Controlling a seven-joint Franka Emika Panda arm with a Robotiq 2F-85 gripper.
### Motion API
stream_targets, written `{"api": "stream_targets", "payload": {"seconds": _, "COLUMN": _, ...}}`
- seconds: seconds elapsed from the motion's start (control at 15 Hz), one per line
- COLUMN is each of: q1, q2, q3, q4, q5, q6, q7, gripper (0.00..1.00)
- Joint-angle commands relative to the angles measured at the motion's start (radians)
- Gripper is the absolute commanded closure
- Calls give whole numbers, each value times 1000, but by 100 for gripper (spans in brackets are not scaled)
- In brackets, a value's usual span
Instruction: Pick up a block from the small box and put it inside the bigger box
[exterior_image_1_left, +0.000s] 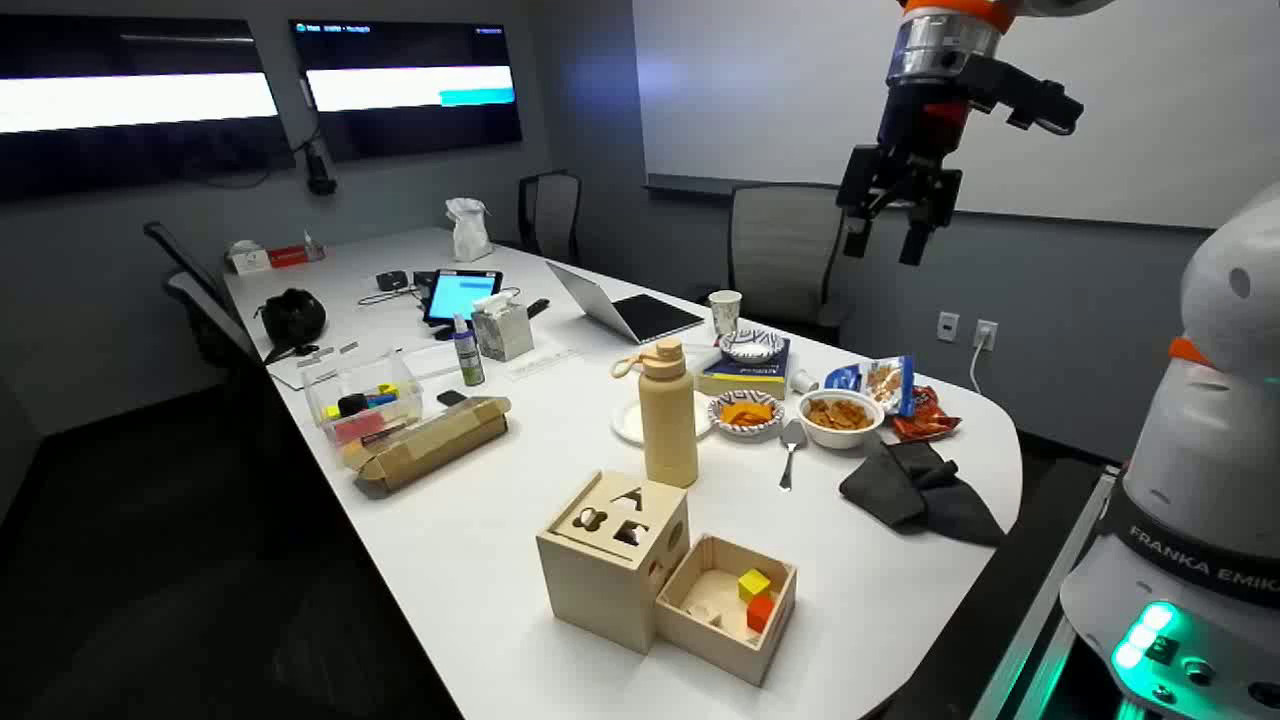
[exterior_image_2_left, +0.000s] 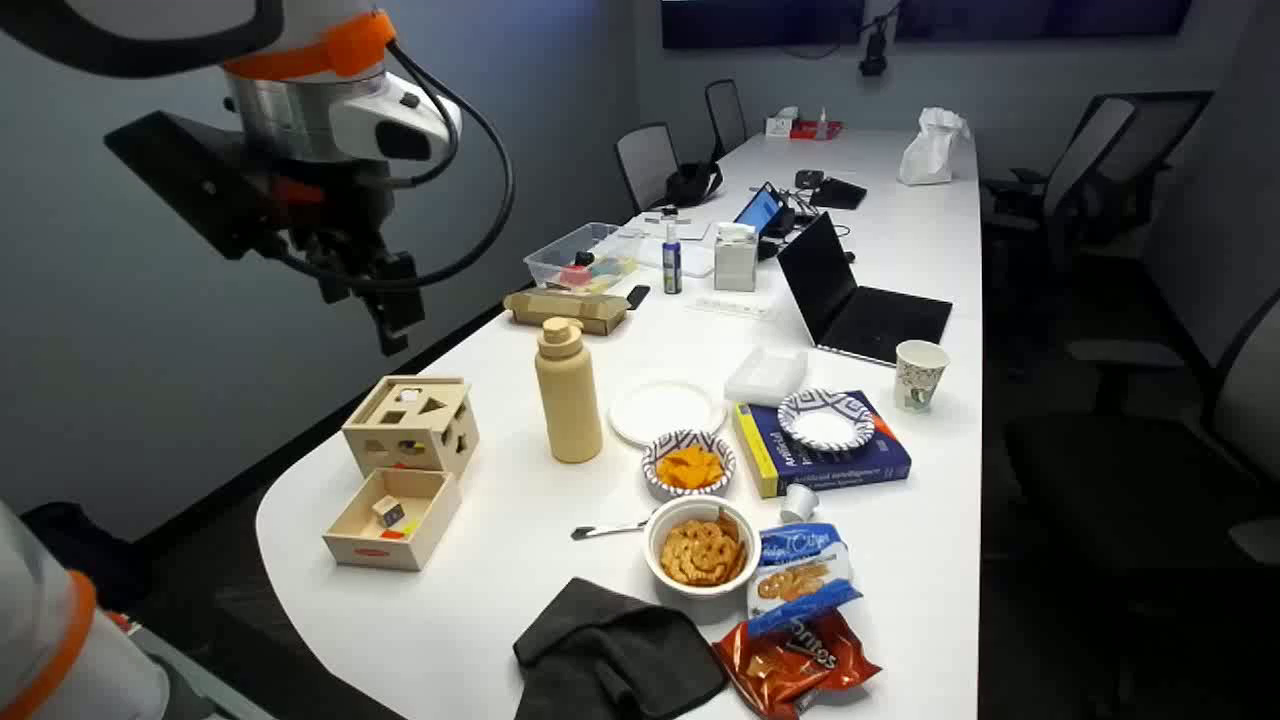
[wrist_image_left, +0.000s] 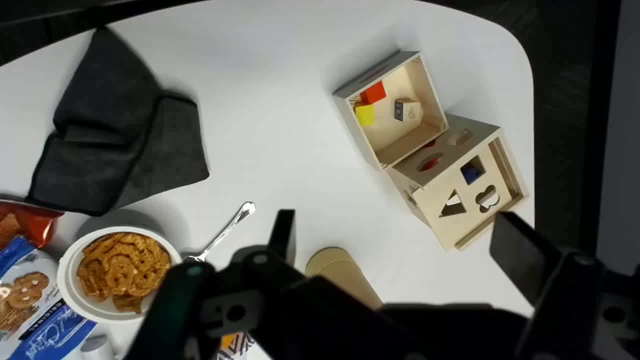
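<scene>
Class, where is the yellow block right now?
In the wrist view, the yellow block sits in the small box, slightly right of the picture's centre, just below the red block and left of the pale wooden block.

You had smooth, matt, light wood in the small box (exterior_image_1_left: 710, 645) and the bigger box (exterior_image_1_left: 595, 595). The pale block (wrist_image_left: 407, 109) showed bare wood with printed marks, while the red block (wrist_image_left: 374, 92) and the yellow block (wrist_image_left: 365, 115) wore flat, even colour. Your pincer (exterior_image_1_left: 884, 246) was dull black, the collar (exterior_image_1_left: 943, 45) above it shiny metal. Your counter (wrist_image_left: 280, 150) looked smooth, the dark cloth (wrist_image_left: 100, 120) soft and matt, the utensil (exterior_image_1_left: 791, 441) polished metal. You had a smooth, matt tan bottle (exterior_image_1_left: 668, 425), a red bag (exterior_image_2_left: 790, 665) and a blue bag (exterior_image_2_left: 795, 575) in glossy film, a bin (exterior_image_2_left: 550, 272) of clear plastic and a carton (exterior_image_1_left: 440, 445) of dull cardboard. The white bag (exterior_image_2_left: 930, 150) was crinkled; you could not tell paper from plastic.
</scene>
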Motion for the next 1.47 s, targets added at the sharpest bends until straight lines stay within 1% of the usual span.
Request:
{"api": "stream_targets", "payload": {"seconds": 0.0, "q1": -18, "q2": 5, "q3": 15, "q4": 2, "q5": 13, "q6": -4, "q7": -12, "gripper": 0}}
{"api": "stream_targets", "payload": {"seconds": 0.27, "q1": -18, "q2": 10, "q3": 15, "q4": 1, "q5": 13, "q6": -4, "q7": -12, "gripper": 0}}
{"api": "stream_targets", "payload": {"seconds": 0.47, "q1": 0, "q2": 80, "q3": 112, "q4": 4, "q5": 128, "q6": 66, "q7": 191, "gripper": 0}}
{"api": "stream_targets", "payload": {"seconds": 0.53, "q1": 8, "q2": 106, "q3": 157, "q4": 4, "q5": 173, "q6": 101, "q7": 266, "gripper": 0}}
{"api": "stream_targets", "payload": {"seconds": 0.67, "q1": 29, "q2": 169, "q3": 247, "q4": 4, "q5": 265, "q6": 189, "q7": 395, "gripper": 0}}
{"api": "stream_targets", "payload": {"seconds": 0.8, "q1": 48, "q2": 248, "q3": 339, "q4": 2, "q5": 341, "q6": 303, "q7": 522, "gripper": 0}}
{"api": "stream_targets", "payload": {"seconds": 0.93, "q1": 66, "q2": 335, "q3": 406, "q4": 1, "q5": 401, "q6": 406, "q7": 634, "gripper": 0}}
{"api": "stream_targets", "payload": {"seconds": 1.0, "q1": 73, "q2": 390, "q3": 433, "q4": 1, "q5": 423, "q6": 469, "q7": 683, "gripper": 0}}
{"api": "stream_targets", "payload": {"seconds": 1.13, "q1": 93, "q2": 497, "q3": 458, "q4": 0, "q5": 453, "q6": 580, "q7": 772, "gripper": 0}}
{"api": "stream_targets", "payload": {"seconds": 1.2, "q1": 65, "q2": 547, "q3": 499, "q4": -1, "q5": 502, "q6": 624, "q7": 781, "gripper": 0}}
{"api": "stream_targets", "payload": {"seconds": 1.4, "q1": 87, "q2": 703, "q3": 516, "q4": -2, "q5": 632, "q6": 763, "q7": 815, "gripper": 0}}
